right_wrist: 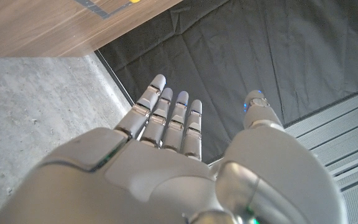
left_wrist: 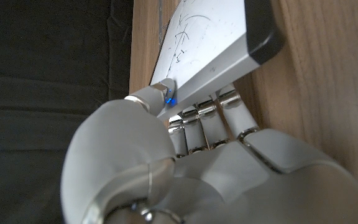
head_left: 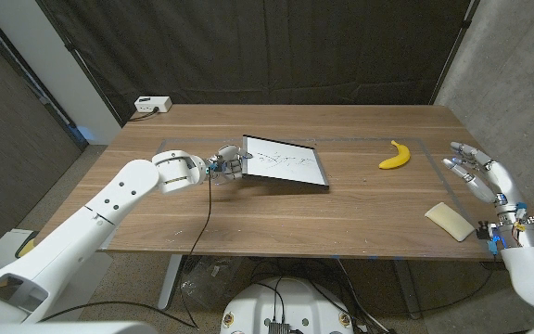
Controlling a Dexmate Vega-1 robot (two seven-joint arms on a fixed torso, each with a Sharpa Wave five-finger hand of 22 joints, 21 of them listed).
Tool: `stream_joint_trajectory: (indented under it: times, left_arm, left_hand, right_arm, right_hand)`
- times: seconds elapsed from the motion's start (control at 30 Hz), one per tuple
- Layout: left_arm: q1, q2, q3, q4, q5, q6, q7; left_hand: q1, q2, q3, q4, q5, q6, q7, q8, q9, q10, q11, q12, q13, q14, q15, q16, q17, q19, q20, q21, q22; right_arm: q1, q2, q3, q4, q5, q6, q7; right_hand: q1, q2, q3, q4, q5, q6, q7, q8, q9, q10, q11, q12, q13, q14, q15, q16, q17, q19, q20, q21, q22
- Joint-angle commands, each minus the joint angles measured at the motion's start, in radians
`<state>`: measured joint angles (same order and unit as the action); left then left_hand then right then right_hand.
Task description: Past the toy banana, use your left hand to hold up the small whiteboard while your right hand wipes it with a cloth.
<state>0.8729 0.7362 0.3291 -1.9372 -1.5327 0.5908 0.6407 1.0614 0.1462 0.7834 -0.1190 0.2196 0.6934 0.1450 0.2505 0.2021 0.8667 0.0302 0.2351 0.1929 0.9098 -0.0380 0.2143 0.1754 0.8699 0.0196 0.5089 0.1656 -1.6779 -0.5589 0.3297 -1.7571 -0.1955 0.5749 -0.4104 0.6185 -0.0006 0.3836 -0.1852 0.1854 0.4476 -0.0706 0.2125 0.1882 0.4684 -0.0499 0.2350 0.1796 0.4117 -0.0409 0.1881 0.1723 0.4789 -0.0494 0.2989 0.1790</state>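
A small whiteboard with a silver frame and dark scribbles sits mid-table, its left edge lifted and tilted. My left hand grips that left edge; in the left wrist view the thumb lies on the frame and the fingers reach under it. A yellow toy banana lies to the right of the board. A pale folded cloth rests near the table's front right corner. My right hand hovers open at the table's right edge, beyond the cloth, fingers spread and holding nothing.
A white power box sits at the table's far left corner. Thin tape lines mark a rectangle on the wooden table. A black cable hangs from my left wrist. Dark curtains stand behind the table.
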Motion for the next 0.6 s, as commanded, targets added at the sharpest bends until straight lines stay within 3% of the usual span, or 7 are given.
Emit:
stream_joint_trajectory:
  times: [0.03,0.4,0.6]
  left_arm:
    - [-0.018,0.003,0.016,-0.012,0.009,0.006,0.05]
    - [-0.035,0.006,0.023,-0.017,0.028,0.01,0.051]
    - [-0.033,0.009,0.019,-0.023,0.035,0.007,0.049]
  left_hand:
    - [-0.006,0.003,0.013,0.0,0.008,0.047,0.039,-0.003,0.005,0.013,-0.006,-0.004,0.005,0.005,0.008,-0.003,0.004,0.004,0.002,-0.001,0.003]
    - [-0.01,0.002,0.019,0.001,0.009,0.05,0.035,-0.007,0.005,0.012,-0.017,-0.01,0.005,0.0,0.011,-0.009,0.004,0.001,0.006,-0.007,0.003]
    - [-0.012,0.002,0.021,0.002,0.01,0.05,0.035,-0.009,0.005,0.014,-0.016,-0.011,0.005,-0.001,0.011,-0.01,0.004,0.001,0.007,-0.009,0.003]
  right_arm:
    - [-0.003,0.007,0.034,0.037,-0.136,0.005,-0.052]
    - [-0.054,-0.021,0.055,0.034,-0.247,-0.019,-0.087]
    - [-0.1,-0.009,0.07,-0.014,-0.297,-0.095,-0.1]
  right_hand:
    - [0.028,0.004,0.018,0.004,0.009,0.032,-0.005,0.012,0.002,0.011,-0.011,-0.005,0.001,0.011,-0.007,-0.001,0.002,0.015,-0.032,-0.003,0.002]
    - [0.043,-0.01,0.019,0.009,0.008,0.032,-0.004,0.006,0.003,0.015,-0.012,-0.007,0.001,0.019,-0.005,-0.001,0.003,0.044,-0.027,0.001,0.001]
    - [0.04,-0.02,0.015,0.017,0.007,0.037,0.005,0.004,0.004,0.037,-0.002,-0.001,0.002,0.031,-0.01,0.003,0.006,0.062,-0.022,0.002,0.001]
